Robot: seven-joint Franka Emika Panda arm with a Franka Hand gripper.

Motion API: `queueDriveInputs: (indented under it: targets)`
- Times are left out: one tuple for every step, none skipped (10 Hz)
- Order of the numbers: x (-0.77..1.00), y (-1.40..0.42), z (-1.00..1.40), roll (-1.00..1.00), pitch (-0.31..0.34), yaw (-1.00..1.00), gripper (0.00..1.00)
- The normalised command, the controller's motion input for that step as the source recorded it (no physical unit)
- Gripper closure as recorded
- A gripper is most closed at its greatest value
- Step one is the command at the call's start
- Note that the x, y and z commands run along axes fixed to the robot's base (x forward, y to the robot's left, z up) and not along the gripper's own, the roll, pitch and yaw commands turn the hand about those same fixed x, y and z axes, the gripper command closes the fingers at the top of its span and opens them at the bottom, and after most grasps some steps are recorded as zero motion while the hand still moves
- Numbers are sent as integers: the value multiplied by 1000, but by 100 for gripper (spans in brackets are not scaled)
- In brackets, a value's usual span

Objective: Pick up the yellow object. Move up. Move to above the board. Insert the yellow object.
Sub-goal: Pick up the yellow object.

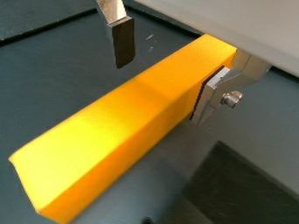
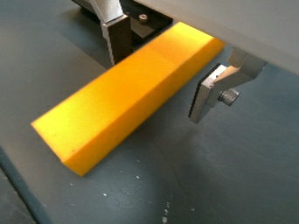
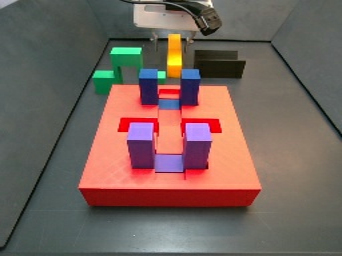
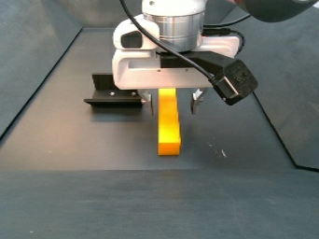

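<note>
The yellow object is a long orange-yellow bar lying flat on the dark floor under my gripper. Both wrist views look down along the yellow object, which lies between my fingers. My gripper is open: one finger stands a little off the bar and the other finger sits just beside it. The red board, with blue and purple posts, lies in front of the bar in a side view, nearer the camera.
The black fixture stands close beside the bar. It also shows by a finger as the fixture. A green arch-shaped piece sits behind the board's left corner. Grey walls enclose the floor.
</note>
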Motion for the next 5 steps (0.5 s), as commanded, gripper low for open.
queueDriveInputs:
  targets:
    - [-106,-100,-186,-83,-73,-109,0]
    - [-49,-169,-100,-59,-51,0,0]
    - [0,-126,-77,-64,-47,0,0]
    - [-17,-43,-57,-54,-37,0,0]
    - [-46,-26,-60,-31,-36,0,0]
